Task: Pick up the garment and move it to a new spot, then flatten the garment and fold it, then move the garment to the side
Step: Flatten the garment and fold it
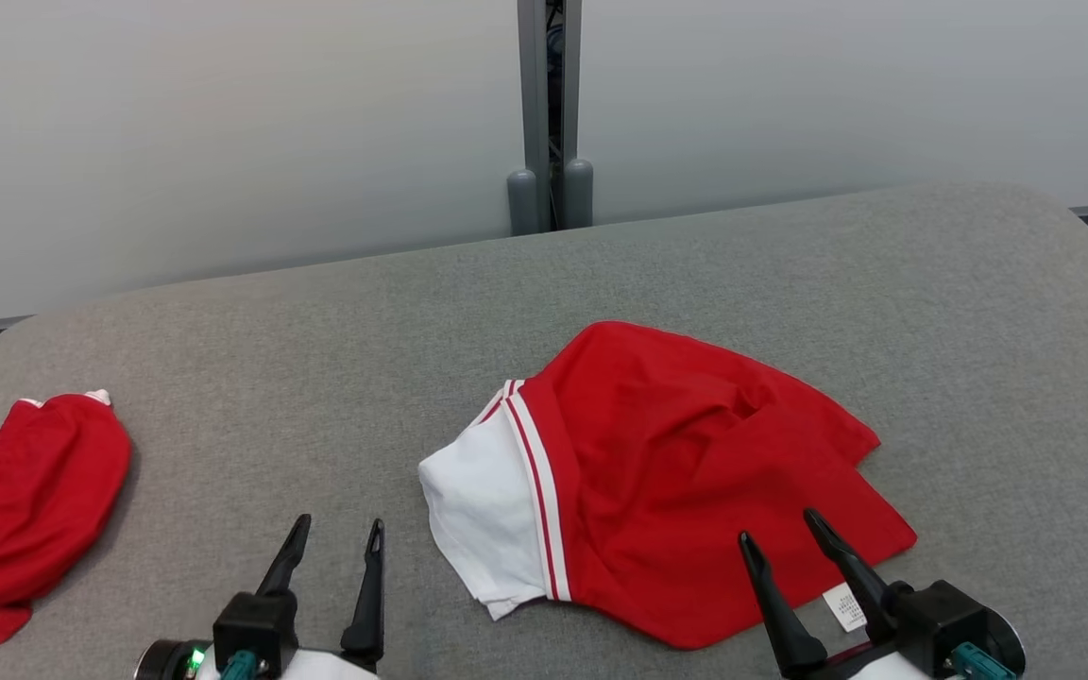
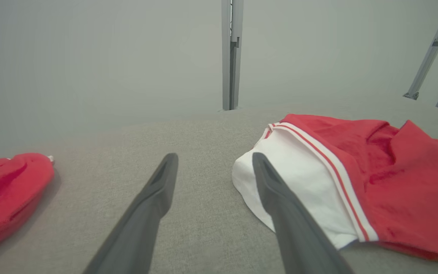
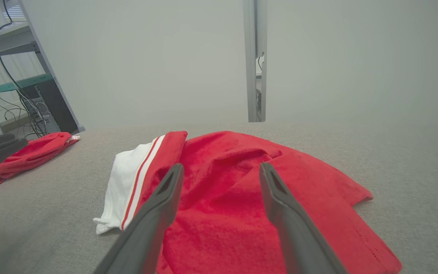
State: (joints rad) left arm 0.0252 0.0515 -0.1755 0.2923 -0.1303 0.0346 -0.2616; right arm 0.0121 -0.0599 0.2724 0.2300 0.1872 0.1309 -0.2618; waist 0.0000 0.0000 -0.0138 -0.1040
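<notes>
A red garment (image 1: 686,472) with a white striped sleeve lies rumpled on the grey table (image 1: 317,378), right of centre. Its white sleeve (image 2: 299,182) points left and a small white label shows at its near edge. My right gripper (image 1: 778,527) is open, low over the garment's near right part, fingers (image 3: 165,198) apart above the red cloth (image 3: 222,213). Left of the white sleeve, my left gripper (image 1: 337,524) is open above bare table; its right finger (image 2: 280,201) is close to the sleeve's edge. Neither holds anything.
A second red garment (image 1: 15,510) lies bunched at the table's left edge, also seen in the wrist views (image 2: 2,186) (image 3: 32,152). A grey post (image 1: 549,113) stands behind the table against a pale wall. Shelving with cables (image 3: 17,76) stands off to the left.
</notes>
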